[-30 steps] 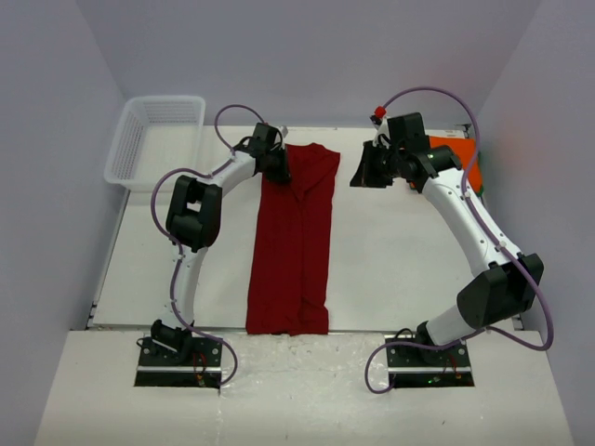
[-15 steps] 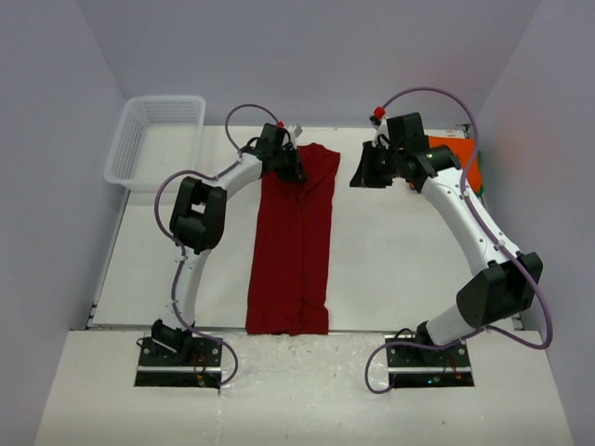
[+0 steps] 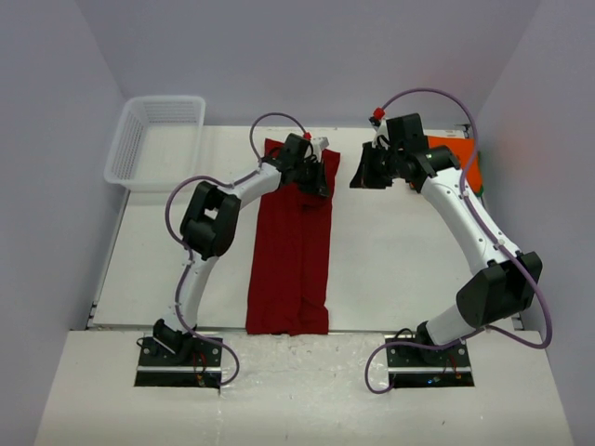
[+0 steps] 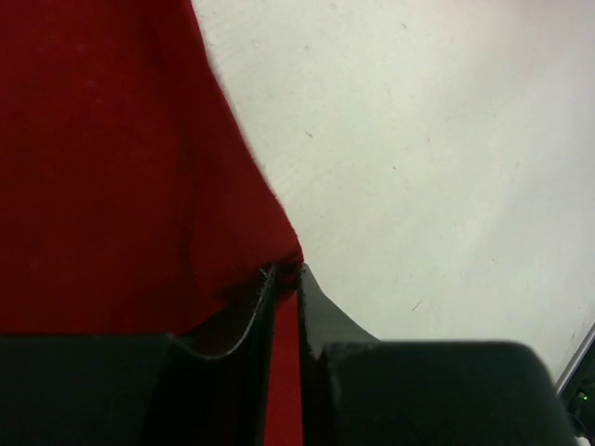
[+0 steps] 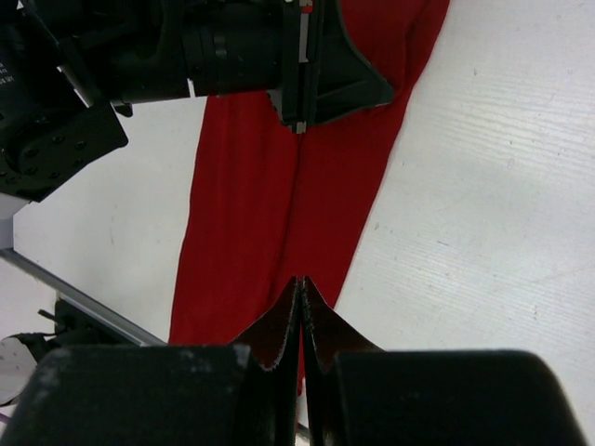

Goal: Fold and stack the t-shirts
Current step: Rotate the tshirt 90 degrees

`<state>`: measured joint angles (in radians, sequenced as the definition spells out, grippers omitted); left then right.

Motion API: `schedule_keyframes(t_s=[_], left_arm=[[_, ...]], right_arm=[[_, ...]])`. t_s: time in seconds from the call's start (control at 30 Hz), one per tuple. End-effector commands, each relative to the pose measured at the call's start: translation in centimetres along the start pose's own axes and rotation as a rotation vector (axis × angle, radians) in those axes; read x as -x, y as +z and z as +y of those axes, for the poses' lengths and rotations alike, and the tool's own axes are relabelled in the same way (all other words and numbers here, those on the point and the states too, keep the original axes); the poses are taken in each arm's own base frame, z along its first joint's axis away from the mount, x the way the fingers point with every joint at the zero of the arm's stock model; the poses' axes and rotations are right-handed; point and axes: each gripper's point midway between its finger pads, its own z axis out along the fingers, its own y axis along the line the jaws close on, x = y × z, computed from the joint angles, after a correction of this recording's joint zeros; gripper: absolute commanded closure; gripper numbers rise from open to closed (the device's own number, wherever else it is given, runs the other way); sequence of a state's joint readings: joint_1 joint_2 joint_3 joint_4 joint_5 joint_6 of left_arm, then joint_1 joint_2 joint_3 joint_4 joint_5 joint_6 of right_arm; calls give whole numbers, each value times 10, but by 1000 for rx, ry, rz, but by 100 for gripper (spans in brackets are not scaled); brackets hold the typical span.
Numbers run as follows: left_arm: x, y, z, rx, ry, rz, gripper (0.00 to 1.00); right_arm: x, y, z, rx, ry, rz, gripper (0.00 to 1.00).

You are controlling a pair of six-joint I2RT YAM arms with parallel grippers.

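To the right of the white mesh basket [image 3: 125,149], the dark red t-shirt [image 3: 290,260] lies as a long narrow strip, one end level with the basket and the other at the near table edge. The left gripper [image 4: 286,269] sits low on the end level with the basket, at the shirt edge farthest from it. Its jaws stand only a slit apart, with a pinch of red cloth drawn up between the tips. The right gripper [image 5: 299,283] hovers just beyond that edge, farther again from the basket, pressed fully shut and holding nothing. The orange t-shirt [image 3: 462,153] lies farthest from the basket.

The step looks like laying a side fold across the strip. To do it well, the pinched edge should probably be set down flush with the strip's long edge before the jaws part. The claw should then rise straight up, so the cloth does not drag or spring open. A check for wrinkles near that corner would help before folding the strip end to end
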<state>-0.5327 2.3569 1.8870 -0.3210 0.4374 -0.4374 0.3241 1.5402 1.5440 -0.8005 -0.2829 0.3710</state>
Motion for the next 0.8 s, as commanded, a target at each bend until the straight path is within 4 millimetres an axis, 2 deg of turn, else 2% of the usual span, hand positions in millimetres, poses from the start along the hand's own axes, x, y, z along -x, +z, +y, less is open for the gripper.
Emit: schedule_keyframes(t_s=[0.0,0.23,0.27,0.3,0.4,0.43,0.47,0.5,0.53,0.57,0.6,0.63,0.67,0.77], left_arm=[[24,-25,-34,-81,72,-75,84],[25,-31,-41,-89,94,-84,80],[27,-33,-40,-75,96,-88,77],[28,-34,-37,-57,97,-91,69],[44,-43,-21,23,102,-126,62],[56,-48,-15,58,104,-156,60],[58,-53,5,109,76,-146,58],[74,-61,11,142,72,-174,59],[78,-65,27,201,63,-177,64],[72,-67,52,251,22,-140,88],[78,-73,60,273,11,-149,100],[79,-78,79,323,-10,-144,100],[69,-77,90,351,-22,-110,100],[59,-78,104,393,-21,-81,100]], right_arm=[[-1,2,-1,14,-20,9,100],[-3,6,-2,18,-18,22,100],[-3,6,-2,18,-20,22,100],[-4,5,-1,20,-18,21,100],[-4,4,-1,19,-19,19,100],[-4,3,-1,21,-18,18,100],[-5,3,-1,23,-19,21,100],[-6,2,-1,23,-19,21,100],[-5,1,-1,22,-17,17,100],[-4,-2,0,19,-19,8,100],[-4,-3,0,17,-17,5,100],[-3,-5,0,17,-18,-3,100],[-1,-8,3,25,-21,-11,100],[0,-11,6,39,-21,-19,100]])
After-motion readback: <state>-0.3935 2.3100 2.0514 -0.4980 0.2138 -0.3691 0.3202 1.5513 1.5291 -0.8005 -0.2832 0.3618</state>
